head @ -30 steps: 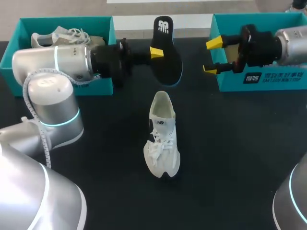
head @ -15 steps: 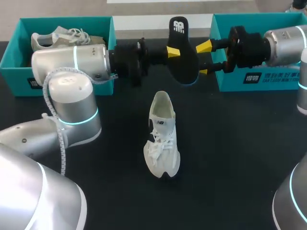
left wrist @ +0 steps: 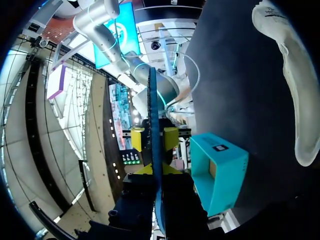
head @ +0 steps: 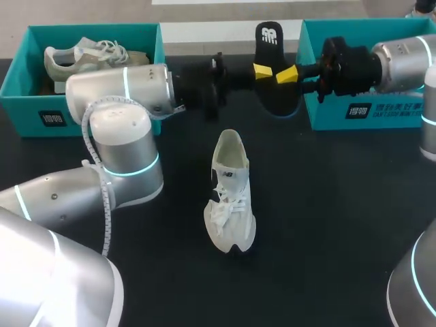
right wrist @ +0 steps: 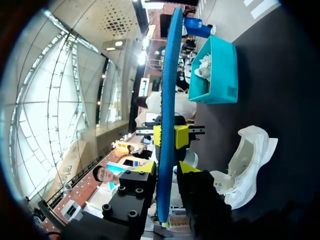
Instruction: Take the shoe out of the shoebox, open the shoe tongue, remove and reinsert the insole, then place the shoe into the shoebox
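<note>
Above the counter (head: 340,204), left gripper (head: 262,70) fingers clamp the insole and right gripper (head: 286,73) fingers are closing on it (head: 270,41), apparently mid-handover; left should release next.

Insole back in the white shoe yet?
No, the black insole is held aloft by the left pincer, apart from the white shoe.

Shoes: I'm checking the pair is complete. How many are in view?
2. One white shoe lies on the table's middle; a second shoe sits in the left shoebox. The right shoebox's inside is partly hidden.
</note>
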Robot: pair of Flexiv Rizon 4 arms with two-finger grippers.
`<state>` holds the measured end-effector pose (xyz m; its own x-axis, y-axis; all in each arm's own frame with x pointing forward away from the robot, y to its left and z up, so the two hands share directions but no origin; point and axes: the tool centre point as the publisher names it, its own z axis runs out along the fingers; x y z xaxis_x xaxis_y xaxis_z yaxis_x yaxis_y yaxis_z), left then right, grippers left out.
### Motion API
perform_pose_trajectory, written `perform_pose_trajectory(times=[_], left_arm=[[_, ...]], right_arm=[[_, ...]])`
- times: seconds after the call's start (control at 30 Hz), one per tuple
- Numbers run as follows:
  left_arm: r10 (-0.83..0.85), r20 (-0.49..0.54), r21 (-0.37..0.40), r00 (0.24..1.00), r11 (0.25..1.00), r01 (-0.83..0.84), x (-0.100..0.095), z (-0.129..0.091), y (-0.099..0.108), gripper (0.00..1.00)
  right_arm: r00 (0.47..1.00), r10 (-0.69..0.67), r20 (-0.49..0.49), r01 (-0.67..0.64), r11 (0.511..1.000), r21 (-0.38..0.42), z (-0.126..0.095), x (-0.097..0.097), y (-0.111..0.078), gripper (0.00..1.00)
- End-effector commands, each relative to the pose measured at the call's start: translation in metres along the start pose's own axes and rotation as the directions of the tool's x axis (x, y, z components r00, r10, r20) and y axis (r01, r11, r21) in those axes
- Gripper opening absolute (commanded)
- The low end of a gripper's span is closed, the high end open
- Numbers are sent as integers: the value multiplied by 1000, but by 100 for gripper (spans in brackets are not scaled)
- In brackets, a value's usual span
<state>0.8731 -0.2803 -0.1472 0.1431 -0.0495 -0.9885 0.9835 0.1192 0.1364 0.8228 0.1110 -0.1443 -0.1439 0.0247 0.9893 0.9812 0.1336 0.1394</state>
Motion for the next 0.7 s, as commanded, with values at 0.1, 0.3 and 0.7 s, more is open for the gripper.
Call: perform_pose_trajectory(times=[0.1, 0.3, 0.7], left_arm=[[0, 9, -5, 1000, 1000, 0, 2, 10, 0, 0], [-2, 14, 6, 1000, 1000, 2, 0, 12, -3, 0], [-171, -43, -57, 984, 984, 168, -12, -5, -2, 100]], right_arm=[[1000, 2, -4, -2, 1000, 8, 2, -2, 3, 18], [1000, 1, -5, -1, 1000, 5, 1, -2, 3, 0], [1000, -13, 0, 13, 1000, 6, -1, -2, 4, 0]])
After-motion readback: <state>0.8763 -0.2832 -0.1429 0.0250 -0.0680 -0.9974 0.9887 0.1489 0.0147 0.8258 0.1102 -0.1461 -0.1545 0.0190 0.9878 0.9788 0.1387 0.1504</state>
